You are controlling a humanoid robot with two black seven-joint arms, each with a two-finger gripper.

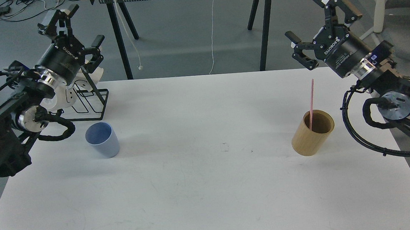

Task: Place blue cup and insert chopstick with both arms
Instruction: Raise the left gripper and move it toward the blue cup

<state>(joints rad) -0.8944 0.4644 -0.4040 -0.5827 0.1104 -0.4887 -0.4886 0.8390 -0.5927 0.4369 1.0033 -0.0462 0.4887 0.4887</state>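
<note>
Matte tapered blue cup (102,139); thin pink chopstick (311,99) in wooden cylinder (312,133); left gripper (77,26), right gripper (313,17) spread, empty.

The bench (210,186) has a smooth, matt white top marked with faint scuffs. The blue cup (102,139) has a matt, even finish, the chopstick (311,100) is a smooth pink-red stick, and the holder (312,133) shows a tan wood-grain surface with a dull sheen. Both pincers, left (76,28) and right (319,20), are matt black with polished metal rings behind them, and the rack (93,97) is thin black wire.
</note>
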